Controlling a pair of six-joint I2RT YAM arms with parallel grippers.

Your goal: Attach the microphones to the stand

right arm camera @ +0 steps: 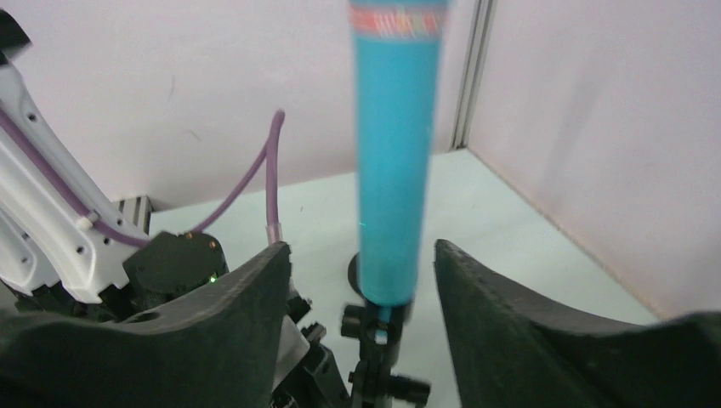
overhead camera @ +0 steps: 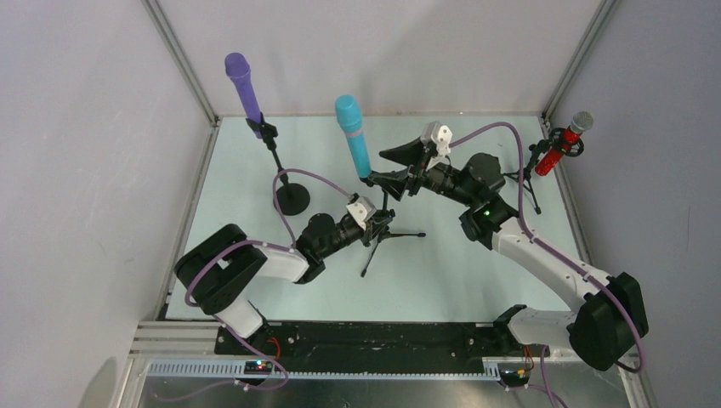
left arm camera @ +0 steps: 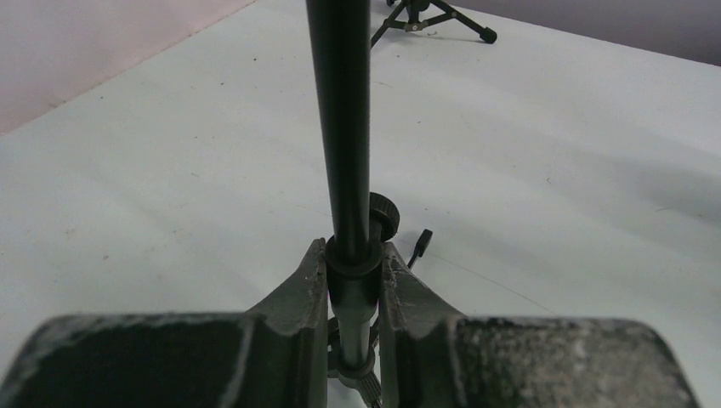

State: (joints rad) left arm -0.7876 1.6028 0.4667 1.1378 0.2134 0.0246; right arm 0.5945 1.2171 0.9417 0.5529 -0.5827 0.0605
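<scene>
The teal microphone (overhead camera: 353, 134) stands upright in the clip of the middle tripod stand (overhead camera: 387, 236). My left gripper (overhead camera: 381, 223) is shut on that stand's black pole (left arm camera: 340, 127), jaws pressed against both sides of it (left arm camera: 353, 263). My right gripper (overhead camera: 378, 166) is open, its jaws standing apart on either side of the teal microphone's lower end (right arm camera: 393, 161), just above the clip (right arm camera: 378, 336); the gripper (right arm camera: 361, 251) does not touch it. The purple microphone (overhead camera: 241, 85) sits on a round-base stand (overhead camera: 292, 200). The red microphone (overhead camera: 563, 144) sits on the right tripod stand (overhead camera: 529, 180).
Grey walls and aluminium frame posts (overhead camera: 183, 64) enclose the pale table (overhead camera: 459, 272) on three sides. The left arm's body and purple cable (right arm camera: 255, 170) lie to the left of the teal microphone's stand. Another tripod's legs (left arm camera: 425, 17) show at the far edge of the left wrist view.
</scene>
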